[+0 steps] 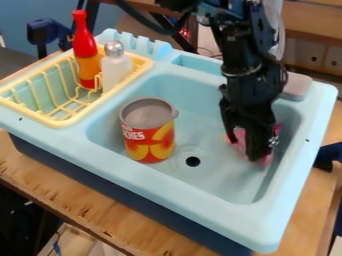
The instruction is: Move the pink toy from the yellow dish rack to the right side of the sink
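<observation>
Object in pink (240,136), partly behind the hand (244,149), in blue sink (220,182)

A black robot arm (246,45) drops into view from the top edge, right of centre, its upper section angled across the top and its lower links descending almost vertically. The wrist (254,82) is bent so that the black gripper (246,150) hangs beneath it, pointing down with a slight lean toward the right side of the frame, at about mid-height in the camera view
</observation>
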`<control>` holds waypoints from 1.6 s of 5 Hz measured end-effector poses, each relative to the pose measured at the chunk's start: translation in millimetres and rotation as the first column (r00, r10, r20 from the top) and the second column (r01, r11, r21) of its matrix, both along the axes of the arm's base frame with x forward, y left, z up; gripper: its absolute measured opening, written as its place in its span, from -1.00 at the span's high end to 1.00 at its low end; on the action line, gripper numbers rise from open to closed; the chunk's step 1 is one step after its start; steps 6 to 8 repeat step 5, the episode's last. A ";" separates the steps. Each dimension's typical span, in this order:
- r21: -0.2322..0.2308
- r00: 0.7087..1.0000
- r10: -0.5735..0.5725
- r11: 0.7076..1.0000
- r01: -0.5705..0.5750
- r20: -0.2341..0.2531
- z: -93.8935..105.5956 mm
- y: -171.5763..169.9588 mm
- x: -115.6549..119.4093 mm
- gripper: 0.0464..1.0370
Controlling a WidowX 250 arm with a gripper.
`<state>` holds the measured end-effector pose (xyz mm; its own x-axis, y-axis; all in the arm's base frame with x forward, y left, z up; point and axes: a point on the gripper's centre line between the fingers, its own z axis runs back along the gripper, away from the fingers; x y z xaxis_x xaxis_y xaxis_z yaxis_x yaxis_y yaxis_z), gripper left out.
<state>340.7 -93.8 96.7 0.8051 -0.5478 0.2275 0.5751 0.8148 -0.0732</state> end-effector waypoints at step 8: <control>0.121 0.790 0.595 0.804 -0.582 -0.150 89.6 114.1 -82.2 -0.93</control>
